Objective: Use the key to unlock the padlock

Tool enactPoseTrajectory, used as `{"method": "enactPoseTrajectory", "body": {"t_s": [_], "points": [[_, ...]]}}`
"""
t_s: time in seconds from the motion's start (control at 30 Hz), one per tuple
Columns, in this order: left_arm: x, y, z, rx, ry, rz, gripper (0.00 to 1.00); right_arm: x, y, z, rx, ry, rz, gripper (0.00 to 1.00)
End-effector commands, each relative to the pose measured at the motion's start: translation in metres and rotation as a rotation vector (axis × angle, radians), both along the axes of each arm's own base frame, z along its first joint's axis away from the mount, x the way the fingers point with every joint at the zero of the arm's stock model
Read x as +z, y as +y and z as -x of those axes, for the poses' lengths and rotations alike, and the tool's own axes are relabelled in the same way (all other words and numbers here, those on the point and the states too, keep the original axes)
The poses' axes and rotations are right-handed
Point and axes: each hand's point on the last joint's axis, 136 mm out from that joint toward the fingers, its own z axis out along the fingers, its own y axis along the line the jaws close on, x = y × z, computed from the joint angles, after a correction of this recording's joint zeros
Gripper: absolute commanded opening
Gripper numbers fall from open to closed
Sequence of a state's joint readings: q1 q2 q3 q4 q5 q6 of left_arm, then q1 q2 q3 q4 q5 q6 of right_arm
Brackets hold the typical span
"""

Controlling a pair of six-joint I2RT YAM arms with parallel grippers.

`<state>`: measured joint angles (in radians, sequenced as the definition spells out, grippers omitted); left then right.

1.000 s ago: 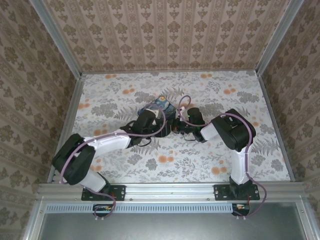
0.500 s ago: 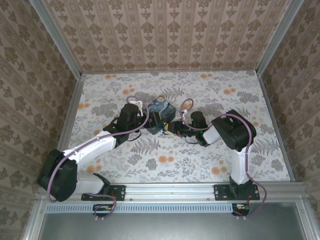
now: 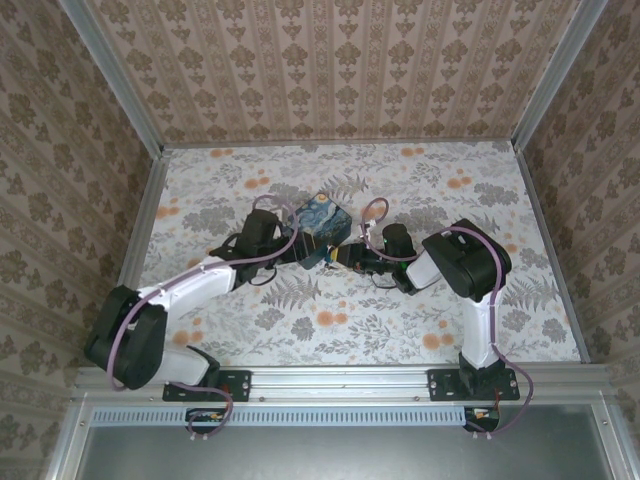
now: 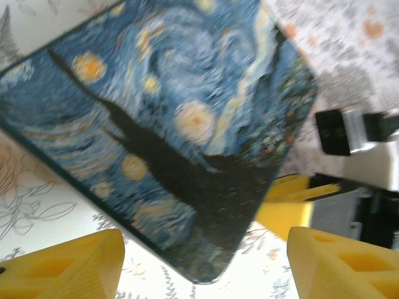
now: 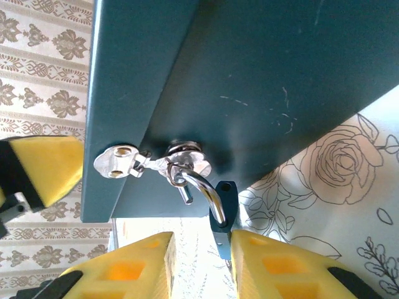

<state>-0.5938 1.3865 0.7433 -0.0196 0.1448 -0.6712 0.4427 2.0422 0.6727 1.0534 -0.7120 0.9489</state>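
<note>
Painted box (image 4: pixel 168 131): mid-desk, tilted.
Padlock (image 5: pixel 223 205): hanging at box hasp (image 5: pixel 153 163).
Left tool (image 4: pixel 206 265): spread wide beside box.
Right tool (image 5: pixel 201 261): partly open at padlock.

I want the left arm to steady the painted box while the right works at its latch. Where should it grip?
Judging by the left wrist view, grip the painted box across its nearest rounded corner, coming from the left gripper side. The open fingers already flank that corner, and the flat lid edges suit the pads. The right gripper works at the shackle.

Blue-and-yellow swirled box (image 4: pixel 168 124), yellow fingertips (image 5: pixel 134 265), floral-patterned table (image 3: pixel 420 330)
</note>
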Motion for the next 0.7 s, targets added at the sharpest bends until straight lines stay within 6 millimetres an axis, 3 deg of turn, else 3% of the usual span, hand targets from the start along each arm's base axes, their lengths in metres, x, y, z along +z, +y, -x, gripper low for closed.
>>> {"method": "enactPoseTrajectory", "body": {"t_s": [0.0, 0.3, 0.57, 0.67], "points": [[-0.004, 0.007, -0.008, -0.009, 0.0, -0.101, 0.71, -0.026, -0.005, 0.004, -0.018, 0.085, 0.037, 0.31], [-0.024, 0.021, -0.012, -0.002, 0.044, -0.249, 0.73, -0.022, -0.001, -0.009, -0.039, 0.079, 0.026, 0.25], [-0.05, 0.027, -0.009, 0.0, 0.11, -0.327, 0.73, -0.015, 0.002, -0.016, -0.052, 0.077, 0.005, 0.02], [-0.059, 0.03, -0.008, 0.008, 0.126, -0.353, 0.73, -0.012, 0.001, -0.018, -0.069, 0.078, -0.006, 0.0]]}}
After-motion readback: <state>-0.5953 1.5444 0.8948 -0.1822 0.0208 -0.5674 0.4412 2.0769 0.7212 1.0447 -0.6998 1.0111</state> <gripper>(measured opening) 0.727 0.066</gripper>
